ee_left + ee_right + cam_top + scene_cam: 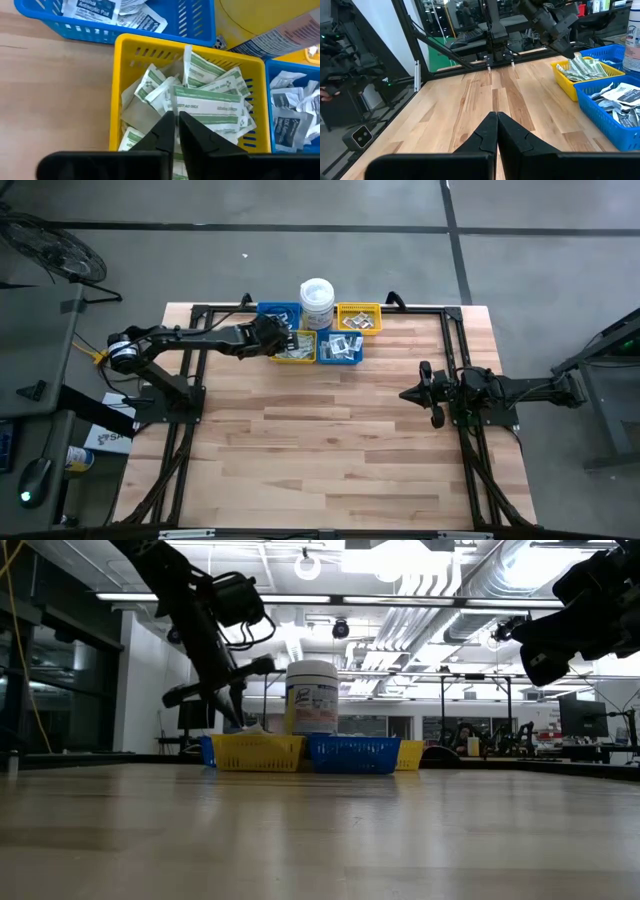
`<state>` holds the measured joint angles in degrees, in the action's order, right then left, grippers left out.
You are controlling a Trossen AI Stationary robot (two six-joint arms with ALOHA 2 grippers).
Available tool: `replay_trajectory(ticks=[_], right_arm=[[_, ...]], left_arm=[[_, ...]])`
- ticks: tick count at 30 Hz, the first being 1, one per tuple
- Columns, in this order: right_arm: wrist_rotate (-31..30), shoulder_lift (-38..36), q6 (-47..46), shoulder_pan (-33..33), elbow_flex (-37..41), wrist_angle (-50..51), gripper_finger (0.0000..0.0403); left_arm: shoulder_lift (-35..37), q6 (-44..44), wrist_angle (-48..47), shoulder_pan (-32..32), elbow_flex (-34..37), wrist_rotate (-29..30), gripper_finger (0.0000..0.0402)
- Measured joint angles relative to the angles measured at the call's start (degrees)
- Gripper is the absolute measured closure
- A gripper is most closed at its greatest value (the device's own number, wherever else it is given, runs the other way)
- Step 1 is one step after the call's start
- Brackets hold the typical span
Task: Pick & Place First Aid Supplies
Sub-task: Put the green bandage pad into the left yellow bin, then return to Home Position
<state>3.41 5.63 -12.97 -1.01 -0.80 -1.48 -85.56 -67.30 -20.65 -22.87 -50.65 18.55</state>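
Note:
Four small bins stand at the table's far edge beside a white tub [317,300]. The near yellow bin [117,100] holds green-and-white strip packets [220,80]. The blue bins [200,25] hold white square packets [90,10]. My left gripper [176,117] slants down into that yellow bin [295,348], its fingers all but together at one strip [210,102] on top of the pile. My right gripper [410,393] hovers shut and level over the table's right side, away from the bins. My left gripper's fingertips meet the top strip at one end of its long edge [176,106], slanting down from the table's left. The strip tilts up from the pile in the bin. The fingers cover the spot, so I cannot tell whether they still pinch it.
A second yellow bin [358,318] and a blue bin [280,315] sit in the back row; another blue bin [343,348] is right of the near yellow one. Black frame rails [450,350] edge the table. Bare wood [320,450] fills the middle and near part.

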Motion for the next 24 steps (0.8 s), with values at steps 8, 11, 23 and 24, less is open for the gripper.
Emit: replay_trajectory(ticks=[8, 11, 23, 24], right_arm=[[0.0, 0.0, 0.0, 0.0, 0.0, 0.0, 0.0402], [0.0, 0.0, 0.0, 0.0, 0.0, 0.0, 0.0402], [0.0, 0.0, 0.0, 0.0, 0.0, 0.0, 0.0402], [0.0, 0.0, 0.0, 0.0, 0.0, 0.0, 0.0402]], left_arm=[[0.0, 2.7, 1.8, 0.0, 0.0, -1.6, 0.0296], [0.0, 5.6, 4.2, 0.0, 0.0, -3.9, 0.0268], [6.8, 10.9, 10.7, 7.6, -0.1, -0.6, 0.0254], [7.2, 11.3, 10.7, 9.0, -0.1, 0.2, 0.0254]])
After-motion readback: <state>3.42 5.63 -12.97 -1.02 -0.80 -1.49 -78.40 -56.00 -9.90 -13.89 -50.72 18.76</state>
